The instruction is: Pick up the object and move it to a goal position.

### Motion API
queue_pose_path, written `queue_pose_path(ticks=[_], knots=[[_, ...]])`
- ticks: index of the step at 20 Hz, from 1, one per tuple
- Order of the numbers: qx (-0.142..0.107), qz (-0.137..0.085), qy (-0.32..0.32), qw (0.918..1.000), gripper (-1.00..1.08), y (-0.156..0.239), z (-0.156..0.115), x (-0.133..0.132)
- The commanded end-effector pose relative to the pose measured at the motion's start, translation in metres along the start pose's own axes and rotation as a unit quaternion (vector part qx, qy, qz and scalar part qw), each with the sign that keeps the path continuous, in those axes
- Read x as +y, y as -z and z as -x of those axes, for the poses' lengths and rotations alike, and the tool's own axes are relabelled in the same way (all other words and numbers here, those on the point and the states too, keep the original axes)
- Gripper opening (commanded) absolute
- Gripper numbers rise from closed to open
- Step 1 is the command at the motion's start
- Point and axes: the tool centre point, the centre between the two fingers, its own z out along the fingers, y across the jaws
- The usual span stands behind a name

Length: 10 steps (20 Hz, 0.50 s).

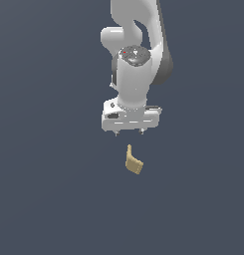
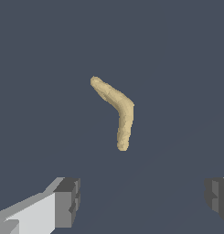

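Two fingers [image 2: 67, 203] stick out from the gripper [image 1: 129, 132], and they are spread wide with nothing between them. In the wrist view one finger is grey at the tip with a white part behind it, and the other shows only as a grey tip at the edge of the picture. In the exterior view the fingers look like two tiny tips under the white gripper, pointing down.

Just below those tips, but not touching them, is the object [image 1: 133, 162]. It is small and tan. In the exterior view it looks like a little block with a thin bit sticking up. In the wrist view it looks like a thin bent strip [image 2: 118, 112], like a boomerang.

Above the gripper is the white arm [image 1: 136, 60]. All around is plain dark grey-blue ground [image 1: 44, 199].
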Motion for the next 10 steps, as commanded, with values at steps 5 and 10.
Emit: queue_pose_path(ticks=[5, 10], knots=[[-0.008, 0.0, 0.003, 1.0, 1.0, -0.004, 0.004, 0.001], [-0.021, 0.001, 0.007, 0.9998, 1.0, -0.01, 0.011, 0.004]])
